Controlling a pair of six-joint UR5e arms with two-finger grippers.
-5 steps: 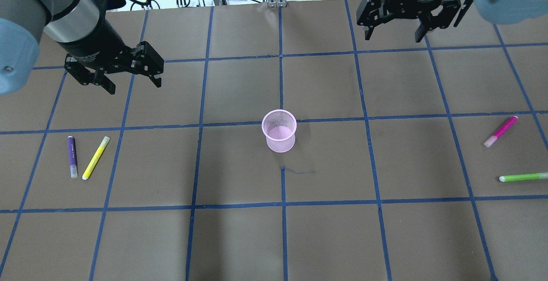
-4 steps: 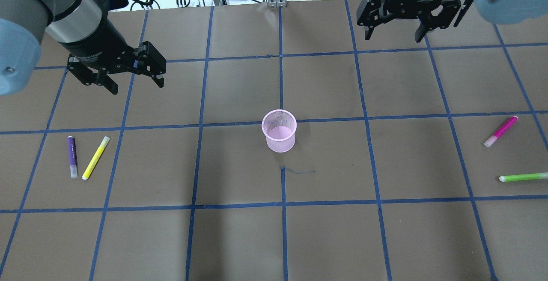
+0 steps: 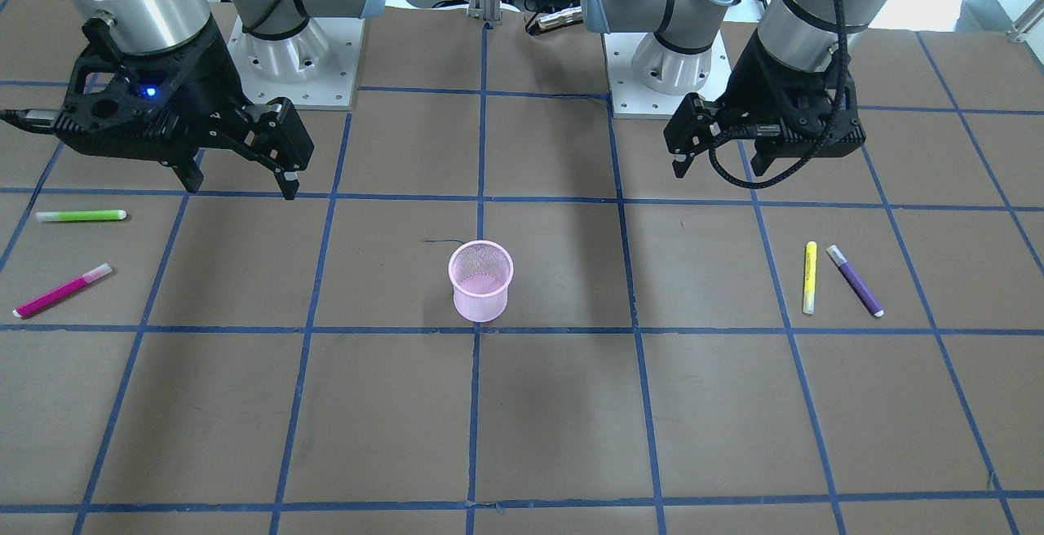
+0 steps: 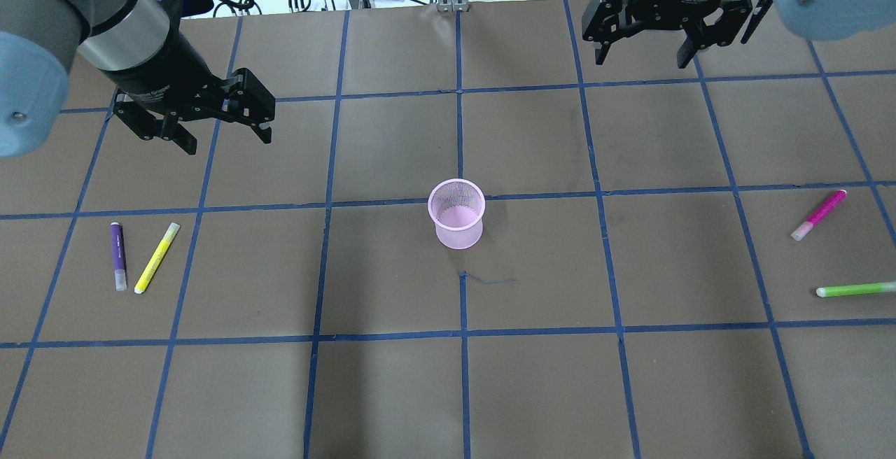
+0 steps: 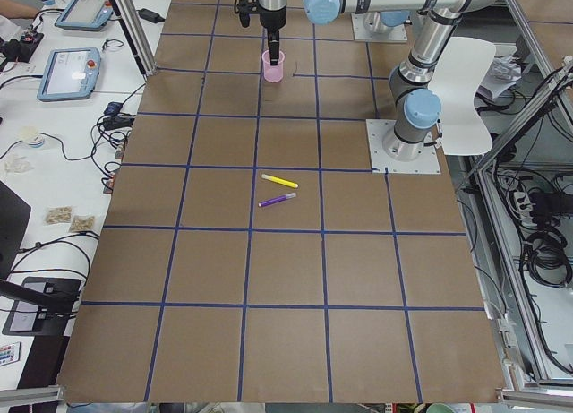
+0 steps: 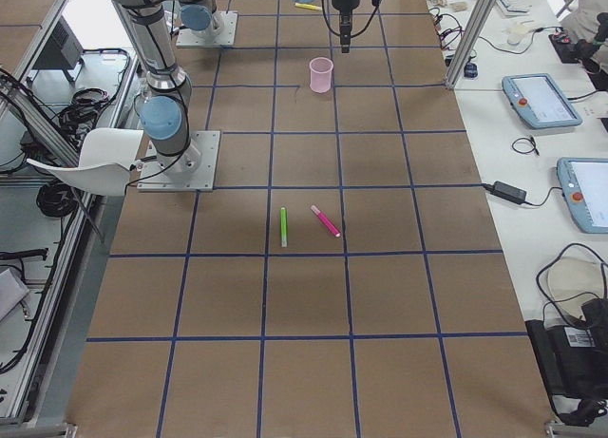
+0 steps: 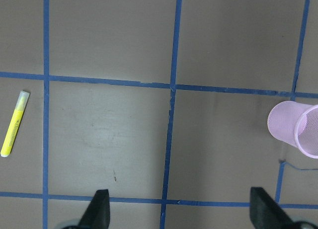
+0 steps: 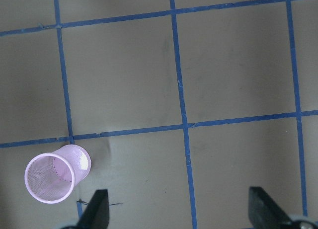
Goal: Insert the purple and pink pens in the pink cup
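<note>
Now, the cup: a pink wire-mesh cup point(image 4: 456, 214) stands upright near the middle of the table, just beside a crossing of the tape lines, well apart from every pen.
Purple pen: a purple pen with a pale cap point(image 4: 118, 255) lies flat on the robot's left side of the table, inside one grid square.
Its neighbour: a yellow highlighter point(image 4: 157, 257) lies just beside the purple pen at a slant, not touching it.
Pink pen: a magenta-pink pen with a pale cap point(image 4: 818, 215) lies tilted on the robot's right side, well in from the table's edges.
Its neighbour: a slim green pen point(image 4: 855, 290) lies near the pink pen, apart from it.
Left gripper: the left gripper point(image 4: 228, 143) hovers above the table with its jaws spread wide, gripping nothing and clear of the purple pen.
Right gripper: the right gripper point(image 4: 640, 61) hangs high over the far part of the table, jaws likewise spread and gripping nothing, well apart from the pink pen.
Surface: a brown paper-covered table point(image 4: 532, 382) is marked into squares by blue tape lines point(image 4: 464, 333).
</note>
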